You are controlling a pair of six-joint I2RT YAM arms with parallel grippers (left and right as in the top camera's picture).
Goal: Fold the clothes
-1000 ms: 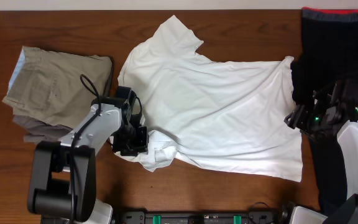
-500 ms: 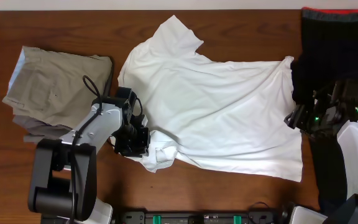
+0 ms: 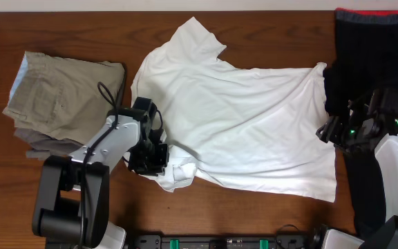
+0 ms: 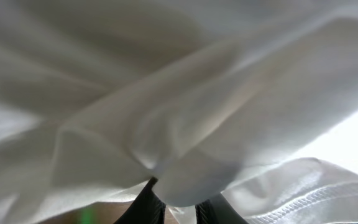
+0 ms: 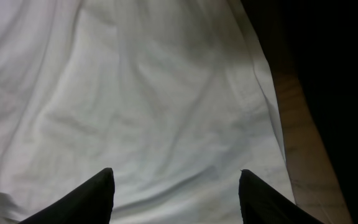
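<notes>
The clothes, a white T-shirt [image 3: 247,124], lie spread and wrinkled across the middle of the table, with one sleeve bunched at the near left. My left gripper [image 3: 155,156] sits at that bunch. In the left wrist view my left gripper [image 4: 178,202] is closing on a fold of the T-shirt [image 4: 179,93], which hangs over the dark fingers. My right gripper [image 3: 325,131] hovers at the shirt's right edge. In the right wrist view my right gripper [image 5: 174,179] stands open, just above the flat T-shirt [image 5: 135,93] and holding nothing.
Folded khaki trousers [image 3: 61,97] lie at the left. A black garment [image 3: 372,48] with a red edge band covers the right side, close to my right arm, and shows dark in the right wrist view [image 5: 328,74]. Bare wooden table [image 3: 81,28] runs along the back.
My left gripper has edged right into the bunched sleeve and its jaws have narrowed onto the fabric. The right arm has not moved.
</notes>
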